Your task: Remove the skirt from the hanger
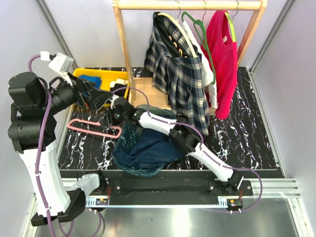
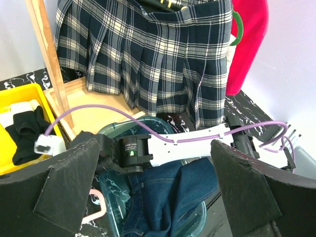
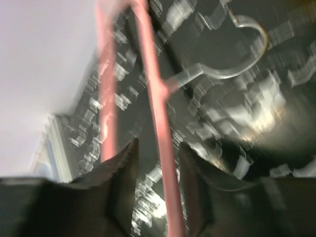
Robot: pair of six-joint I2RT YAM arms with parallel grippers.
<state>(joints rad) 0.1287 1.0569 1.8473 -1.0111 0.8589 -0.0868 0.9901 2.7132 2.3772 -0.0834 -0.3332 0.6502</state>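
Right fingers (image 3: 121, 173) stand slightly parted around a bar of the pink hanger (image 3: 157, 123), which lies flat on the black marbled table (image 1: 247, 138). The denim skirt (image 1: 143, 148) is heaped just to their right, off the hanger. Left fingers (image 2: 69, 187) are spread wide in the air, facing the wooden rack (image 1: 123, 49) by the white wall (image 1: 89, 29).

We see bright, even light and soft shadows in the top view. In the right wrist view, motion blur smears the pink plastic hanger (image 3: 159, 123) and the white-veined black tabletop (image 3: 207, 113); glare sits at 3 o'clock.
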